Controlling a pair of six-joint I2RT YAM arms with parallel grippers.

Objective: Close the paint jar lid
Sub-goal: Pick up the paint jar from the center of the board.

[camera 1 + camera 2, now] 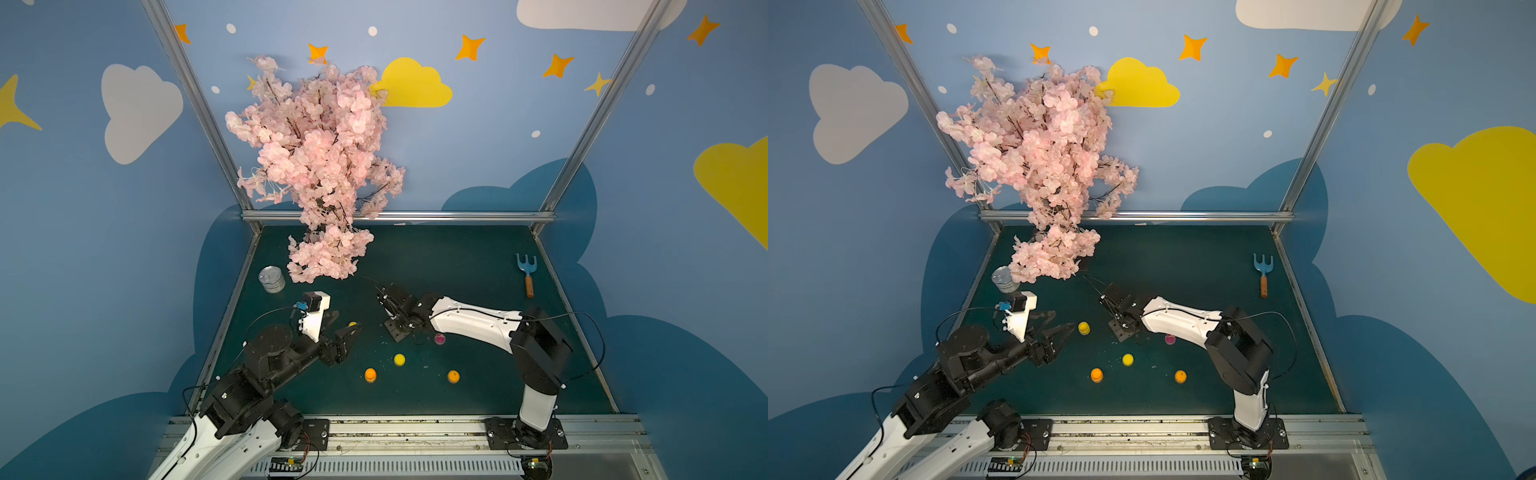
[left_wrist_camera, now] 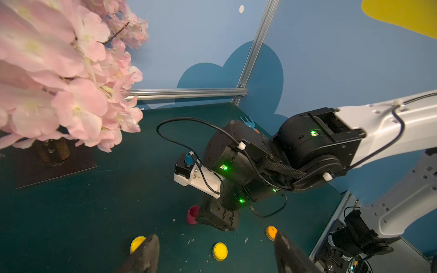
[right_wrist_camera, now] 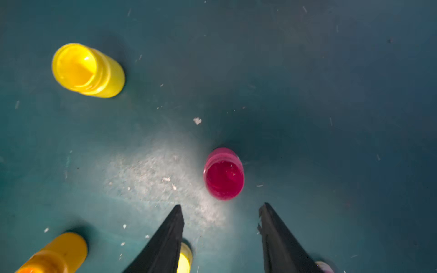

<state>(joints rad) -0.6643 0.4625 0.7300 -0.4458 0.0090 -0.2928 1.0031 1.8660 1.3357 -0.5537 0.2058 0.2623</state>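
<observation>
Five small paint jars stand upright on the dark green tabletop (image 1: 457, 266). The magenta jar (image 3: 224, 175) is the one nearest the right hand (image 3: 221, 206). In both top views it sits a little right of the tabletop's middle, right at the near edge of the right arm's white forearm. Its mouth is uncovered and glossy magenta paint shows inside.

The right hand points down at the tabletop with its two black fingers (image 3: 165, 241) spread apart and nothing between them. Their tips stop just short of the magenta jar and do not touch it. A pale pink thing (image 3: 325, 266) peeks out beside one finger at the picture's edge, but too little of it shows to tell what it is.

The left hand (image 2: 216, 234) reaches forward low over the left part of the tabletop, its fingers wide apart and empty. A yellow jar (image 1: 1084, 328) stands just beyond its fingertips. A second yellow jar (image 1: 1128, 359) stands nearer the front, and closer still to the front edge are the left orange jar (image 1: 1096, 374) and the right orange jar (image 1: 1180, 376), well apart from each other.

Toward the back, a tin can (image 1: 272, 279) stands near the left edge beside a pink blossom tree (image 1: 320, 166). A blue rake (image 1: 527, 272) with a wooden handle lies near the right edge.
</observation>
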